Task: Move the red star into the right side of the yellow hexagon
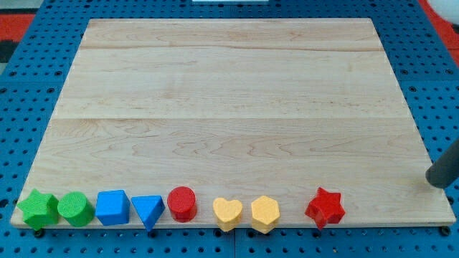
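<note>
Tabletop (pixel 229 93) bare except for the front row of blocks; red star (pixel 325 207) right of yellow hexagon (pixel 265 213), apart; our tip (pixel 436 179) farther right, ready to push it left; no fingers.

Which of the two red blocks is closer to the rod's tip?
The red star, at the row's right end, nearest my tip. The red cylinder sits mid-row, much farther left.

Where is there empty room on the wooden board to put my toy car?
Everything above the bottom row is bare board. There is also a small gap between the yellow hexagon and red star. From green star to hexagon it is crowded.
</note>
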Action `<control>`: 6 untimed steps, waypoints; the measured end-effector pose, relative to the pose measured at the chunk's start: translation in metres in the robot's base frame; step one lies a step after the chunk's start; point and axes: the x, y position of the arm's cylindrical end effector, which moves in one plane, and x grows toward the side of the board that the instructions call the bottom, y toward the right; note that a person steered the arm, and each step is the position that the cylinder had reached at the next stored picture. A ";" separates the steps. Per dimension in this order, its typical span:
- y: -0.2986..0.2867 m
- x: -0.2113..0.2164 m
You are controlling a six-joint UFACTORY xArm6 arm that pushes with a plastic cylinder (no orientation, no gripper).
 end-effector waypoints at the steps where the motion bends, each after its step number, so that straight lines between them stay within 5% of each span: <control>1: -0.034 0.003; 3: -0.088 0.049; 6: -0.163 0.050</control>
